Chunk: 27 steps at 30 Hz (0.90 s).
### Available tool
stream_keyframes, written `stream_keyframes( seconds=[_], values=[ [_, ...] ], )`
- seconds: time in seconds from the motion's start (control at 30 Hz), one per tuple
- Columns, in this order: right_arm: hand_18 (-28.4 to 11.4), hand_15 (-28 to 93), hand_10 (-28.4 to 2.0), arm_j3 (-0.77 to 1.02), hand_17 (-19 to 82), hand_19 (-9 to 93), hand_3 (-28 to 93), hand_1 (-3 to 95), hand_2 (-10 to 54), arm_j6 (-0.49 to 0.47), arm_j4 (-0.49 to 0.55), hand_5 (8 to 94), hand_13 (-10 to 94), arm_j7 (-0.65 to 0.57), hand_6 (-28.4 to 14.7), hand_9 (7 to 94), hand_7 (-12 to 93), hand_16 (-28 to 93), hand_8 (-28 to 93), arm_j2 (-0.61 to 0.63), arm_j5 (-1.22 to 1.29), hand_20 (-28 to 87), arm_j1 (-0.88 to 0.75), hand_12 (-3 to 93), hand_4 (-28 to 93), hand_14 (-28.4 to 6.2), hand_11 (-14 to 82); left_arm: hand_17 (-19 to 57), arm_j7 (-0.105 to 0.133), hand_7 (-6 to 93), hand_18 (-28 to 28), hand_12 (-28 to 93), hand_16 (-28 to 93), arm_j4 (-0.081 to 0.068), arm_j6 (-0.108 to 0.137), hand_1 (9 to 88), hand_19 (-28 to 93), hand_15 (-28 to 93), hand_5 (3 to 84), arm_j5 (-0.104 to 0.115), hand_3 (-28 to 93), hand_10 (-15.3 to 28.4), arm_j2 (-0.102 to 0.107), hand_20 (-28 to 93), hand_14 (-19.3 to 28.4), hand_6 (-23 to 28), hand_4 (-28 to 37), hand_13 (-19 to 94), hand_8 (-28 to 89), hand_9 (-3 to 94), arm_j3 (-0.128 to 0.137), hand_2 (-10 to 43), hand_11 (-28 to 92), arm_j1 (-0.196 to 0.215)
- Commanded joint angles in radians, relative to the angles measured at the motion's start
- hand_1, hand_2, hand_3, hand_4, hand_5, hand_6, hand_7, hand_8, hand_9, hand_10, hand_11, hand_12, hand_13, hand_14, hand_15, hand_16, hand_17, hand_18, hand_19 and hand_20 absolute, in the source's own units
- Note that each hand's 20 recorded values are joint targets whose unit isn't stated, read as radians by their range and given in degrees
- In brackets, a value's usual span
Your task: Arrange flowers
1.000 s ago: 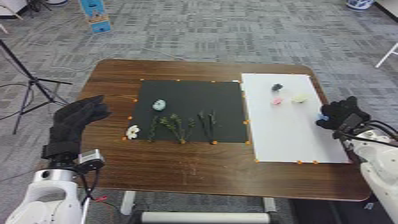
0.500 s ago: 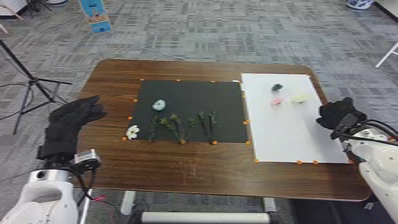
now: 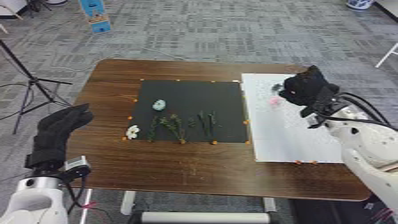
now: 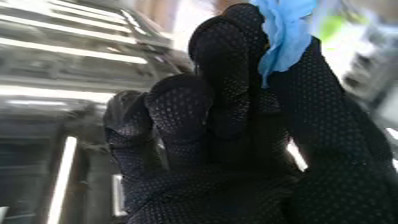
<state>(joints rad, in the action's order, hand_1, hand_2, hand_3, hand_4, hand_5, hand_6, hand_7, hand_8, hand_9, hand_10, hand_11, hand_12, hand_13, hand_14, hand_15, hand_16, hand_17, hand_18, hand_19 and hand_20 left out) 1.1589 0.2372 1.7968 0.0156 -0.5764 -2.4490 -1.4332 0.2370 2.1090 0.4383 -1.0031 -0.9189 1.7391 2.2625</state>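
a brown wooden table (image 3: 195, 175) bears a black mat (image 3: 200, 92) and white sheet (image 3: 280, 135).

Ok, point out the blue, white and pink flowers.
Blue flower (image 4: 284, 39), right wrist view, on its petals.
White flower (image 3: 132, 132), head view, near its middle.
Pink flower (image 3: 274, 101), head view, on its petals.

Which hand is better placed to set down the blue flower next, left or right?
Right, most likely: the right hand has the blue flower pinched and is over the white sheet, while the left hand is at the table's opposite side.
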Motion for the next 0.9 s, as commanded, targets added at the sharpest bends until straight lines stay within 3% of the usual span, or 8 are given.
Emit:
stream_keyframes(
  seconds=[0.03, 0.1, 0.3, 0.43, 0.57, 0.63, 0.73, 0.9],
  values=[
    [-23.4, 69, -10.5, -0.340, 34, 82, 52, 54.1, 5.6, -0.019, 0.049, 72.7, 71, 0.069, 1.7, 80.4, 33, 43, 18, -0.111, 0.028, 66, 0.374, 33.7, -25, -11.7, 42.4, 11.7, 0.017, 17.3, 8.0, 10, -2, -0.021, 0.067, 28.7, 8, 13, 51.5, 0.032, 70, 13.6, 0.015, 18, 13.6, 2.9, -28.1, 42, -10, 54.1, -0.035, 22.3, 21, -0.021],
    [-23.4, 69, -10.4, -0.433, 34, 82, 51, 54.2, 5.6, -0.022, 0.034, 72.6, 71, 0.069, 1.8, 80.4, 33, 43, 18, -0.148, 0.032, 66, 0.443, 33.7, -25, -11.6, 42.3, 11.9, 0.020, 16.9, 7.2, 10, -2, -0.026, 0.081, 28.9, 8, 13, 51.2, 0.034, 69, 13.6, 0.018, 18, 13.2, 3.1, -28.2, 41, -10, 53.9, -0.042, 24.7, 20, -0.028],
    [-23.4, 69, -10.2, -0.573, 34, 82, 51, 54.3, 5.5, -0.040, -0.062, 72.6, 71, 0.110, 1.8, 80.5, 33, 43, 18, -0.290, 0.006, 66, 0.557, 33.7, -25, -11.5, 42.1, 12.3, 0.027, 16.6, 6.4, 10, -3, -0.033, 0.071, 29.3, 7, 12, 50.7, 0.032, 69, 13.6, 0.019, 17, 12.7, 3.4, -28.2, 41, -9, 53.8, -0.058, 26.1, 20, -0.051],
    [-23.4, 69, -10.2, -0.577, 34, 82, 51, 54.4, 5.4, -0.065, -0.142, 72.7, 71, 0.154, 1.8, 80.5, 33, 43, 17, -0.390, -0.036, 66, 0.580, 33.7, -25, -11.5, 42.2, 12.3, 0.020, 16.7, 6.4, 10, -3, -0.036, 0.069, 29.3, 7, 12, 50.8, 0.029, 69, 13.7, 0.021, 18, 12.8, 3.5, -28.3, 41, -9, 53.7, -0.072, 26.0, 20, -0.073],
    [-23.3, 69, -10.2, -0.539, 34, 82, 51, 54.8, 5.4, -0.110, -0.221, 72.8, 71, 0.207, 1.7, 80.5, 33, 43, 17, -0.495, -0.099, 66, 0.584, 33.7, -25, -11.4, 42.2, 12.2, 0.023, 16.9, 6.4, 10, -3, -0.032, 0.063, 29.2, 7, 13, 50.9, 0.029, 69, 13.7, 0.022, 18, 12.8, 3.5, -28.3, 41, -9, 53.7, -0.070, 26.0, 20, -0.075],
    [-23.4, 69, -10.1, -0.472, 34, 82, 50, 54.9, 5.4, -0.129, -0.310, 72.8, 71, 0.275, 1.8, 80.4, 32, 43, 17, -0.571, -0.148, 66, 0.576, 33.7, -25, -11.4, 42.2, 12.2, -0.011, 16.9, 6.4, 10, -3, -0.059, 0.061, 29.2, 7, 13, 50.9, 0.018, 69, 13.6, 0.024, 18, 12.8, 3.5, -28.3, 41, -9, 53.7, -0.105, 26.0, 20, -0.149],
    [-23.4, 70, -10.1, -0.477, 34, 82, 50, 55.2, 5.4, -0.160, -0.311, 72.7, 71, 0.263, 1.8, 80.4, 32, 43, 17, -0.592, -0.173, 66, 0.566, 33.8, -25, -11.4, 42.2, 12.1, 0.011, 16.8, 6.4, 10, -3, -0.044, 0.054, 29.2, 7, 12, 50.9, 0.026, 69, 13.6, 0.025, 18, 12.8, 3.5, -28.3, 41, -10, 53.5, -0.095, 26.0, 20, -0.117],
    [-23.2, 70, -10.0, -0.443, 34, 81, 49, 55.6, 5.5, -0.184, -0.363, 72.8, 70, 0.283, 1.9, 80.2, 32, 43, 16, -0.657, -0.229, 66, 0.535, 33.9, -25, -11.4, 42.2, 12.0, 0.016, 16.9, 6.5, 10, -3, -0.043, 0.044, 29.1, 7, 12, 50.9, 0.029, 69, 13.6, 0.022, 18, 12.9, 3.5, -28.3, 41, -10, 53.6, -0.102, 25.8, 20, -0.117]
  ],
)
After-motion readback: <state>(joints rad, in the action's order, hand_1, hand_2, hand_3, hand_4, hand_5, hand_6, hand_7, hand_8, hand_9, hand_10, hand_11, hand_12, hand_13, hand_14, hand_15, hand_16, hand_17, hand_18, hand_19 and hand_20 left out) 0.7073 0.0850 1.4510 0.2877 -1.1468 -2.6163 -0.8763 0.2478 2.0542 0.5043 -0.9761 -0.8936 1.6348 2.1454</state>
